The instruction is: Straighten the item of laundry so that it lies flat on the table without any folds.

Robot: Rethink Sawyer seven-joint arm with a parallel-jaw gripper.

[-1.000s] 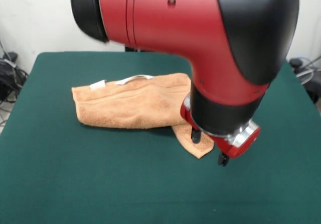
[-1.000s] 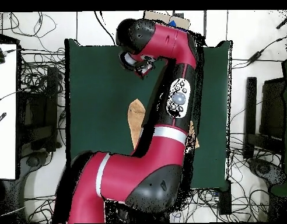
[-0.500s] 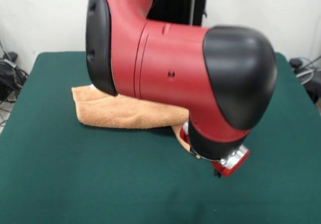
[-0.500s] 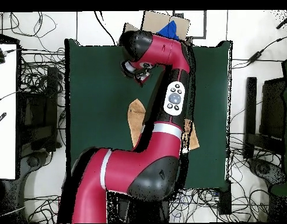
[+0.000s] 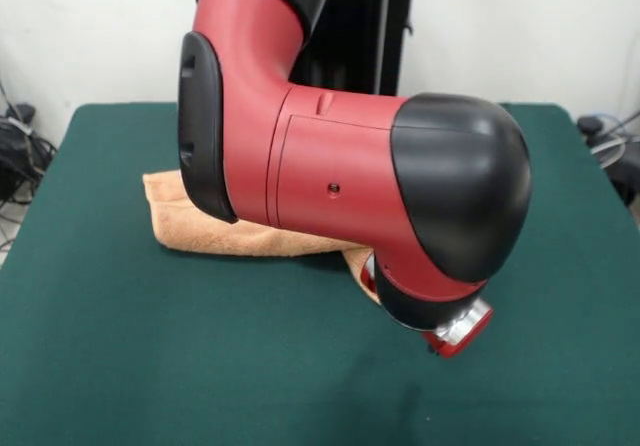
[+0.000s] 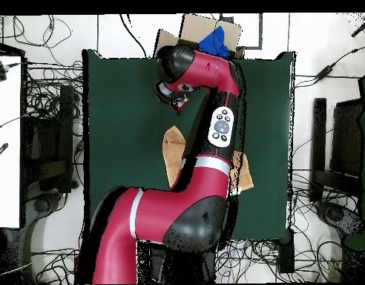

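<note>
The orange-tan towel (image 5: 205, 228) lies folded and bunched on the dark green table (image 5: 130, 366), left of middle in the front view. My red and black arm covers most of it, and its white tags are hidden. A corner of the towel (image 5: 358, 263) shows just beside my wrist. My gripper (image 5: 440, 344) hangs low over the table, right next to that corner, mostly hidden under the wrist. In the overhead view the towel (image 6: 172, 152) shows left of the arm, with another part (image 6: 243, 175) to its right. The gripper (image 6: 178, 99) is over the table (image 6: 119, 111).
A cardboard box with a blue thing in it (image 6: 215, 35) sits past the table's far edge in the overhead view. Cables lie on the floor all round. A white desk (image 6: 6, 133) stands at the left.
My arm has swung across the front view and now hides the towel's top edge and tags. The gripper has sunk a little lower and hardly moved sideways. The towel has not moved.
</note>
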